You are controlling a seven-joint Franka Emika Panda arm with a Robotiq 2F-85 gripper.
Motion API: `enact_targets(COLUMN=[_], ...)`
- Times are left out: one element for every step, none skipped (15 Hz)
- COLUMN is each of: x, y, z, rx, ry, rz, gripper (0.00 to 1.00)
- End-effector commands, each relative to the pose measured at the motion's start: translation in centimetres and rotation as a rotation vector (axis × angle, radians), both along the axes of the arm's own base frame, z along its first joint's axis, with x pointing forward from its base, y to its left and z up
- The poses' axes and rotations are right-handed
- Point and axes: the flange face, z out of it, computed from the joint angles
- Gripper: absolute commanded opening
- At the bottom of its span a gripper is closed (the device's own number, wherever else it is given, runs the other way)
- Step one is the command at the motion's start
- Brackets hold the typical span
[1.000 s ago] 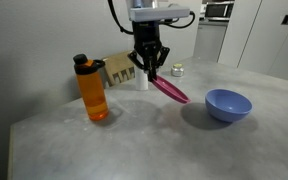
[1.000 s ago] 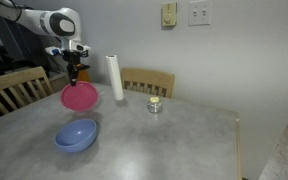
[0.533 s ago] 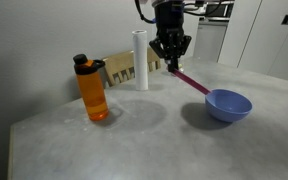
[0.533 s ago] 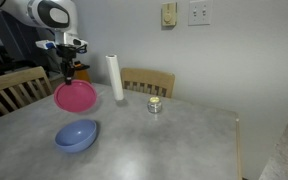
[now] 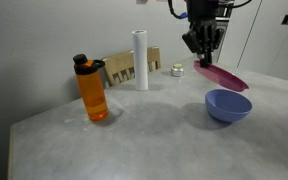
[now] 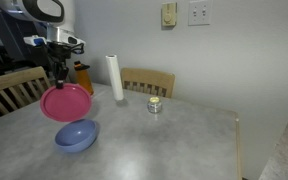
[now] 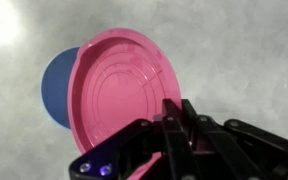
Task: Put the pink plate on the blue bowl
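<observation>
Gripper (image 5: pixel 204 60): clamped on the rim of the pink plate (image 5: pixel 222 76), which hangs tilted.
Plate: right of frame, just above the blue bowl (image 5: pixel 228 104), not touching.
Changed: swung over from near the orange bottle (image 5: pixel 92 90), carrying's still under way, lowering's left.
Hidden: wrist view, plate covers most of the bowl; centring's hard to call.

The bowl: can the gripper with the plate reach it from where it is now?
Probably yes: the gripper holds the plate by its rim above the bowl, and nothing stands between them.
</observation>
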Motion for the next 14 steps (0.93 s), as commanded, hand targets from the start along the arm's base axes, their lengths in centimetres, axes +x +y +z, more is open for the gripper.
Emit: enact_targets(x=[-3.1,-3.6,-4.2,-4.7,-5.2,-5.6,-5.9,-6.1,-6.2,-6.1,-6.1,-5.9,-5.7,-5.4], y=[-2.4,-2.8,-3.2,-3.6,-4.1,-4.4,-4.8,-5.2,-5.5,-5.8,-6.1,-6.4,-6.6,-6.8], z=[-0.6,-1.0,-1.4,-1.7,-2.1,-2.5,-2.8,-3.3,-3.6,-4.1,-4.4,-4.7,-4.9,-5.1], rx=[0.015,0.014,0.014,0.013,0.009,0.005,-0.003,-0.012,-0.016,-0.022,-0.032,-0.049,-0.065,-0.091], ry=[0.030,0.036,0.045,0.055,0.067,0.079,0.093,0.107,0.119,0.135,0.147,0.161,0.169,0.169], rz=[-0.028,-0.036,-0.046,-0.054,-0.064,-0.070,-0.076,-0.085,-0.085,-0.091,-0.096,-0.104,-0.111,-0.122], gripper=[0.03,0.03,0.03,0.03,0.03,0.03,0.03,0.03,0.03,0.03,0.03,0.03,0.03,0.03])
